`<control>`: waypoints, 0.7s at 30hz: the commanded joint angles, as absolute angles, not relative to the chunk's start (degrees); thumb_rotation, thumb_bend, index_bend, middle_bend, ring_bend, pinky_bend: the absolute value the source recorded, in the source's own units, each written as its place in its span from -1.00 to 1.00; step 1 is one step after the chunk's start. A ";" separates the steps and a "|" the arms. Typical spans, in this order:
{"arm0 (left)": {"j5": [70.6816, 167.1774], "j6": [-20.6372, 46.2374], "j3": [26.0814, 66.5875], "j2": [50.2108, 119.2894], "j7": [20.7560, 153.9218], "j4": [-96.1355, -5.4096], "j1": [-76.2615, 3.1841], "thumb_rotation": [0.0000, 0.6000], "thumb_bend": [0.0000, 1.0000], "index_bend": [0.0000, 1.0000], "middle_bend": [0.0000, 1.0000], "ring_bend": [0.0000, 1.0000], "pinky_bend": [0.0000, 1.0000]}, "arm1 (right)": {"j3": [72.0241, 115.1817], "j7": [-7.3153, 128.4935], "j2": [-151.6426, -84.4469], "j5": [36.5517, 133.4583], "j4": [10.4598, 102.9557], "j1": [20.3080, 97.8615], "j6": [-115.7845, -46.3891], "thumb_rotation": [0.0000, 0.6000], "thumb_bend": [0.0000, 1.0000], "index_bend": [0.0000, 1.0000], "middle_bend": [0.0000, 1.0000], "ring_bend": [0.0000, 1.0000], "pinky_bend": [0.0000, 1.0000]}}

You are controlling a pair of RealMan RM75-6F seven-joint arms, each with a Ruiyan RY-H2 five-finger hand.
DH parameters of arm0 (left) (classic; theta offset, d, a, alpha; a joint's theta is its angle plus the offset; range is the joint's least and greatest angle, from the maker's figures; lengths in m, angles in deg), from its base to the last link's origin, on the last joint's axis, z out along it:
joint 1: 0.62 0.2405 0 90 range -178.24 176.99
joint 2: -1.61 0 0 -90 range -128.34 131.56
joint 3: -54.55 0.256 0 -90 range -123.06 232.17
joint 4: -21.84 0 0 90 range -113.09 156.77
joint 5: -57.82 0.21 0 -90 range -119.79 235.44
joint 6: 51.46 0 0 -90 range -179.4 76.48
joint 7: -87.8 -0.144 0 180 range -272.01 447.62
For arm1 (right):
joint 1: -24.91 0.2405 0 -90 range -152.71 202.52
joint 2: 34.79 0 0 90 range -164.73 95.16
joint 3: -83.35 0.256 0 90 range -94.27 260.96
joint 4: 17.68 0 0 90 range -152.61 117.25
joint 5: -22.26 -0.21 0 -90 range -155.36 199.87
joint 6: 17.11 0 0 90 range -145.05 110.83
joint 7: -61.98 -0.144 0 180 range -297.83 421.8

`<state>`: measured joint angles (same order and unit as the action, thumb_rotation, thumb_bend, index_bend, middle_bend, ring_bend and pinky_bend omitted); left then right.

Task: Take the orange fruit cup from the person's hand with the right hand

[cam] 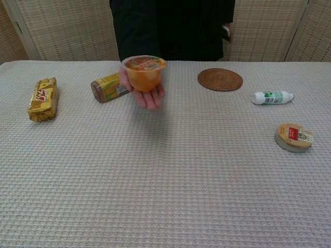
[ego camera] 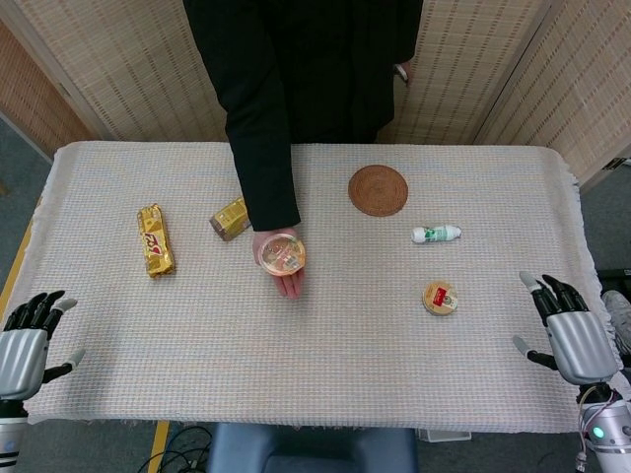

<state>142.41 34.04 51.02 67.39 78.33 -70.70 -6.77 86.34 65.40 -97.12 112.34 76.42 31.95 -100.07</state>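
The orange fruit cup sits upright on the person's open palm, held above the table left of centre. My right hand is at the table's near right corner, far from the cup, with its fingers spread and nothing in it. At the near left corner my left hand is open and empty too. Neither hand shows in the chest view.
On the cloth lie a yellow snack bar, a yellow-labelled jar beside the person's arm, a woven coaster, a small white bottle and a round tin. The person stands at the far edge.
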 commanded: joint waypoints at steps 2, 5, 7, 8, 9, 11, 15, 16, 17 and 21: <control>142.42 33.79 51.16 67.34 78.28 -71.04 -6.83 1.00 -0.55 -0.50 -0.66 -0.72 -0.60 | 86.96 67.29 -96.08 114.60 79.60 36.37 -95.04 1.00 -0.57 -0.92 -0.65 -0.73 -0.73; 142.69 33.95 51.36 67.28 78.27 -71.22 -6.71 1.00 -0.55 -0.50 -0.66 -0.72 -0.60 | 87.92 68.69 -96.06 115.69 81.79 39.93 -91.17 1.00 -0.57 -0.92 -0.65 -0.73 -0.73; 142.75 34.15 51.49 67.08 78.32 -71.40 -6.52 1.00 -0.55 -0.50 -0.66 -0.72 -0.60 | 88.76 69.83 -96.34 115.99 83.47 42.97 -87.58 1.00 -0.57 -0.92 -0.67 -0.74 -0.73; 142.77 34.25 51.54 66.96 78.34 -71.48 -6.42 1.00 -0.55 -0.50 -0.66 -0.72 -0.60 | 89.16 70.43 -96.49 115.83 84.27 44.30 -85.88 1.00 -0.57 -0.92 -0.69 -0.74 -0.73; 142.80 34.42 51.61 66.80 78.36 -71.60 -6.28 1.00 -0.55 -0.50 -0.66 -0.72 -0.60 | 89.75 71.13 -96.77 115.59 85.17 46.18 -83.54 1.00 -0.57 -0.92 -0.71 -0.75 -0.73; 142.91 34.68 51.74 66.58 78.46 -71.72 -6.05 1.00 -0.55 -0.50 -0.66 -0.72 -0.60 | 90.87 71.97 -97.75 114.79 85.98 48.97 -80.33 1.00 -0.57 -0.92 -0.72 -0.77 -0.73; 143.08 35.43 52.03 66.28 78.87 -71.79 -5.40 1.00 -0.55 -0.50 -0.66 -0.72 -0.60 | 93.52 75.32 -101.12 111.83 86.12 55.18 -73.52 1.00 -0.57 -0.96 -0.78 -0.87 -0.75; 143.03 35.50 52.10 66.21 78.92 -71.80 -5.27 1.00 -0.55 -0.50 -0.66 -0.72 -0.60 | 94.17 76.16 -101.88 110.94 86.18 56.46 -72.24 1.00 -0.57 -0.98 -0.83 -0.92 -0.79; 142.95 35.53 52.17 66.14 78.99 -71.84 -5.14 1.00 -0.55 -0.50 -0.66 -0.72 -0.60 | 94.83 77.14 -102.73 110.02 86.10 57.68 -71.15 1.00 -0.57 -1.00 -0.86 -0.95 -0.82; 142.75 35.81 52.35 65.93 79.18 -71.94 -4.66 1.00 -0.55 -0.50 -0.66 -0.72 -0.60 | 97.91 81.80 -106.70 104.38 85.03 63.29 -66.39 1.00 -0.57 -1.00 -0.95 -1.00 -0.88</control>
